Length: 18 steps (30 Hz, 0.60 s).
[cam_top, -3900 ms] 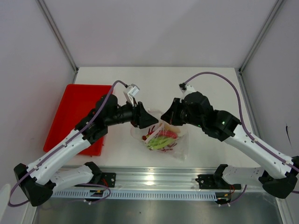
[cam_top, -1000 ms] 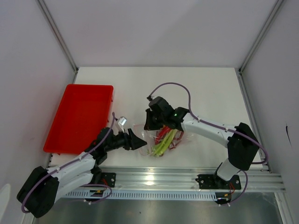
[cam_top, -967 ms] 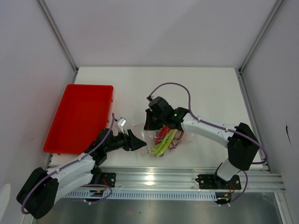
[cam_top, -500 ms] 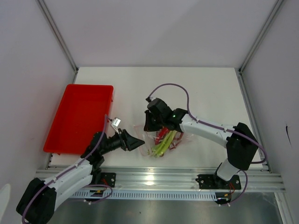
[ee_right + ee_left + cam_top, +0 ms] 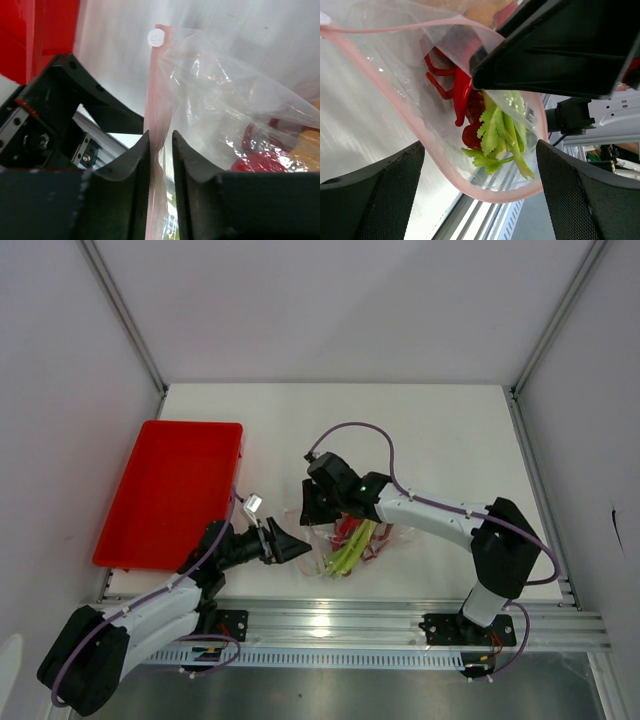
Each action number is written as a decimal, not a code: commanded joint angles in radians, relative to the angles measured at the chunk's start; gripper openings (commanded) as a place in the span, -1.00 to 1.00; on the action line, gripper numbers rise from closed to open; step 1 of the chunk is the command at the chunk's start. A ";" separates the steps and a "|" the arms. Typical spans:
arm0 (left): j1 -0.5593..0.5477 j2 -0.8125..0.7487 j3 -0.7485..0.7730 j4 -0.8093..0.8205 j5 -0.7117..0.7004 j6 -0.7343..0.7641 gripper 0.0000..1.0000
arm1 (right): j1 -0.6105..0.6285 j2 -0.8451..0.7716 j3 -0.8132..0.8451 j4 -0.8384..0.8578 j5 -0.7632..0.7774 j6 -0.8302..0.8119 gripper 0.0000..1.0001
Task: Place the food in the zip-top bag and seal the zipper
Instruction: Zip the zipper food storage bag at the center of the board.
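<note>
The zip-top bag [image 5: 352, 536] lies near the table's front edge with the food [image 5: 350, 540] inside. The left wrist view shows a red crab [image 5: 457, 87] and light green stalks [image 5: 502, 135] behind the clear plastic. My right gripper [image 5: 310, 512] is slightly open around the zipper [image 5: 156, 100], a pink strip running up between its fingers to the white slider tab [image 5: 156, 37]. My left gripper [image 5: 298, 542] is wide open just left of the bag. The bag's pink edge [image 5: 485, 192] curves between its fingers [image 5: 375, 200] without touching them.
A red tray [image 5: 170, 490] sits at the left of the table, and its corner shows in the right wrist view [image 5: 30, 35]. The aluminium rail [image 5: 330, 615] runs along the front edge just below the bag. The right gripper's black body [image 5: 560, 45] hangs over the bag, to the right of the left gripper.
Both grippers came down to the table with the bag. In the last second the right gripper shifted slightly left along the bag's edge; the left gripper drew back a little, then edged forward.
</note>
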 commanded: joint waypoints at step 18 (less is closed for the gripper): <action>0.008 -0.111 -0.079 0.107 0.008 -0.021 0.86 | -0.031 -0.212 -0.003 -0.049 -0.051 0.003 0.26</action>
